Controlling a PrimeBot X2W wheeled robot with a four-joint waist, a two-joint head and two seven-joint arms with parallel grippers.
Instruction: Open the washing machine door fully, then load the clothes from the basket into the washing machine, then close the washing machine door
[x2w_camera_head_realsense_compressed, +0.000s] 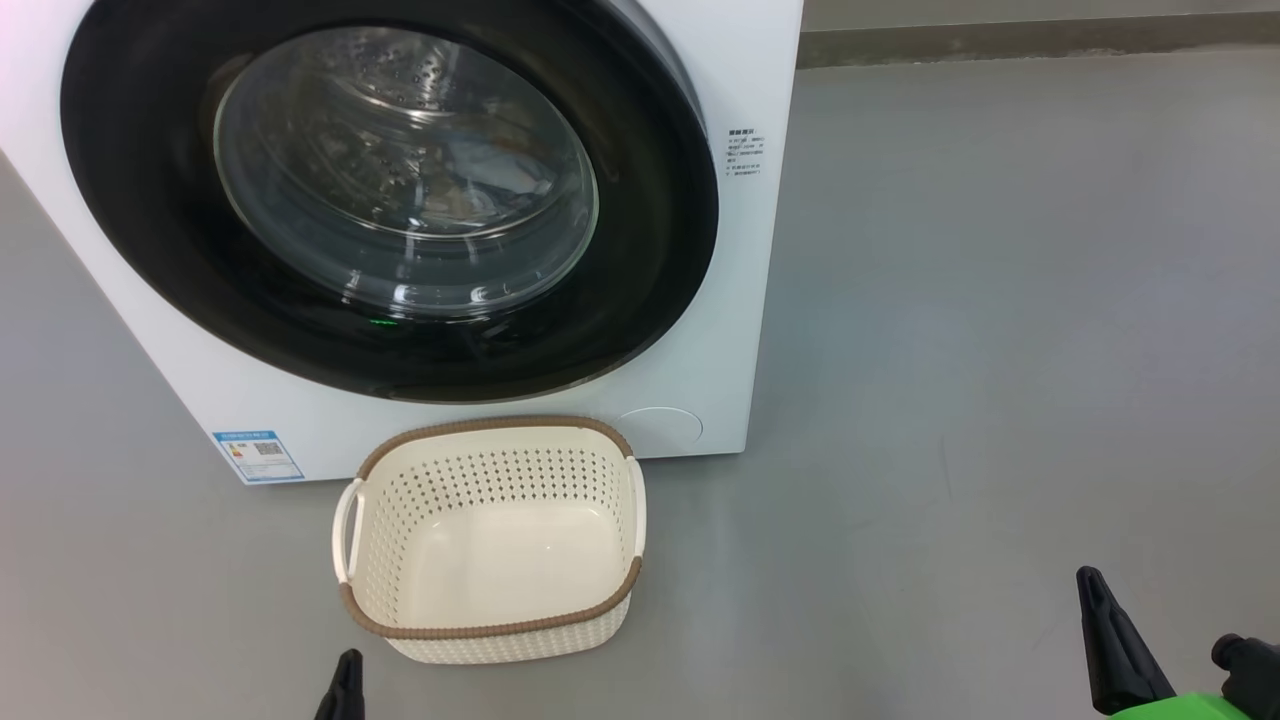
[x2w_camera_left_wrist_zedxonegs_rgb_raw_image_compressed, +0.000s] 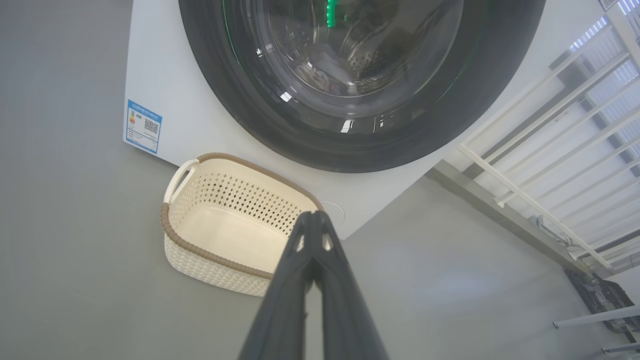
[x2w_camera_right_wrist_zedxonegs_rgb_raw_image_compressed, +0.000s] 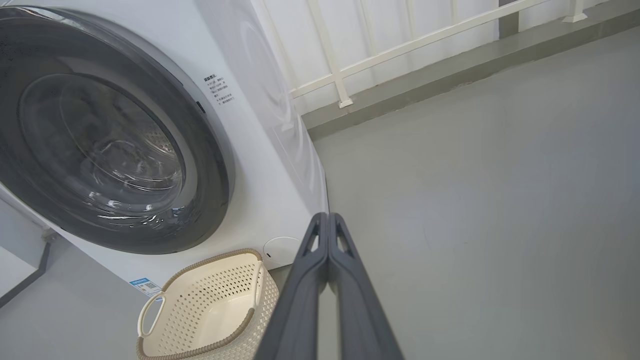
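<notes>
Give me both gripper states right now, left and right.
Left gripper: closed, holding nothing.
Right gripper: closed, holding nothing.

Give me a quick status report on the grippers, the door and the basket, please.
Left gripper shut, empty. Right gripper shut, empty. Washing machine door closed; basket empty. No obstruction seen.

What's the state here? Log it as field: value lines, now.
door: shut, flush on the washing machine
basket: empty, on the floor in front of the door
clothes: pale blue patch, faint behind the door glass
left gripper: shut, holding nothing
right gripper: shut, holding nothing
</notes>
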